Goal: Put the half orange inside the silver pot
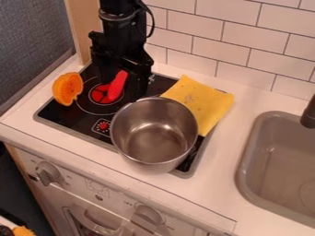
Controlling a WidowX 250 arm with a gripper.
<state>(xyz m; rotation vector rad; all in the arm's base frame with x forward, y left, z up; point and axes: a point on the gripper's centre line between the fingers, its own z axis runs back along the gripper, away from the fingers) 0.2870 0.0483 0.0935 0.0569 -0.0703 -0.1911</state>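
Silver pot [154, 138] on stove [54, 108]; half orange [67, 88] outside it, at its ten o'clock. Gripper [125, 79] at eleven, jaws well apart near red object [115, 87]; any hold on it: cannot tell. Yellow cloth [203, 102], one o'clock.

— Start with food, please.
— Count one half orange [66, 89].
— And cookware?
— Put down one silver pot [154, 138].
— Any cloths?
— Just one, a yellow cloth [206, 103]. Add one long red object [116, 87], hard to name.
— Now for fixtures.
— Write one stove [58, 113], one sink [277, 156], one dark tap [309, 114] and two big front knobs [48, 173].
— And down in the lower left corner?
— Add one orange piece [23, 231] and one dark piece [5, 231], both cut off by the edge.
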